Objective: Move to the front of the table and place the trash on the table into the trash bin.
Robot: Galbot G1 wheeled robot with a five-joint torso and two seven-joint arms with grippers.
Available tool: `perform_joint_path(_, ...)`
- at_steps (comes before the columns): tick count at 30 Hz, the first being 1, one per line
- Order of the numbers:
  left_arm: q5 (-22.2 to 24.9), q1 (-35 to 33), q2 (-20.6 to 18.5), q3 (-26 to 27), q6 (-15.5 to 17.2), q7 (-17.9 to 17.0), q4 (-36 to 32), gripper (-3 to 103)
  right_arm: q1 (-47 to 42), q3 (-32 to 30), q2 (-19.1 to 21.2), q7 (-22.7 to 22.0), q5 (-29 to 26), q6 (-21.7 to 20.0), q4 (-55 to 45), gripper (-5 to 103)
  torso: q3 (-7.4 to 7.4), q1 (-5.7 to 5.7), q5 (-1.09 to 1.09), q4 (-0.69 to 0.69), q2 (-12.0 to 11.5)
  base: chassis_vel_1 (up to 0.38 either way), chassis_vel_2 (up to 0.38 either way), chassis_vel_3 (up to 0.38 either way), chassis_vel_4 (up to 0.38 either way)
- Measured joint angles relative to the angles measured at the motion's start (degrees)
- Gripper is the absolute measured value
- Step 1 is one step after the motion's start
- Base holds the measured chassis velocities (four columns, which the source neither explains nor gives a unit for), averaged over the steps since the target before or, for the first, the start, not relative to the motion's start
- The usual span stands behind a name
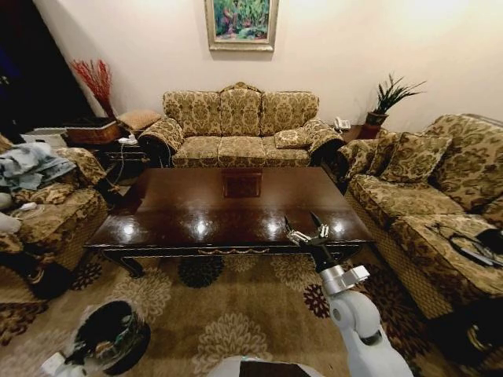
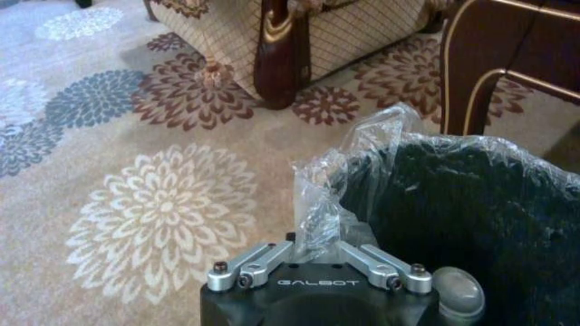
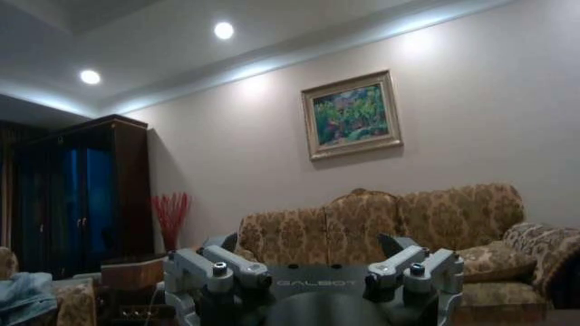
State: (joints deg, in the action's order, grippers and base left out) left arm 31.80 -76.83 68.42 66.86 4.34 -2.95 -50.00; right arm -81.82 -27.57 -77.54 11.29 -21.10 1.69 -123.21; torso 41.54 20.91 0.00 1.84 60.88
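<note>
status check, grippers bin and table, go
Left gripper shut on trash bin liner, low left. Right gripper open, raised over table front edge. Tabletop bare of trash.

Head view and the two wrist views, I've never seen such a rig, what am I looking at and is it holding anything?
It is a wheeled robot with two arms, each ending in a pincer. The wide picture comes from its head camera; the others from its wrists. The right pincer is open, holding nothing, raised near the front edge of the coffee table, whose glossy top shows light reflections. The left pincer, low by the carpet, pinches the clear plastic bag lining the black trash bin.
</note>
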Motion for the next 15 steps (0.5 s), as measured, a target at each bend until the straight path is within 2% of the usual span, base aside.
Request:
perform_joint_path(8, 1.8, 0.8, -0.9, 0.0, 0.7, -0.1, 1.6, 4, -0.6, -0.6, 0.0, -1.0, -0.3, 1.9, 0.1, 100, 0.00, 0.00, 0.00, -0.01, 0.0, 0.008, 0.004, -0.009, -0.009)
perform_joint_path(15, 1.9, 1.2, -0.8, 0.0, 0.7, -0.1, 2.5, 4, -0.2, -0.5, 0.1, -1.3, -1.2, 3.2, 0.4, 100, 0.00, 0.00, 0.01, -0.01, 0.0, 0.135, 0.118, -0.129, -0.124)
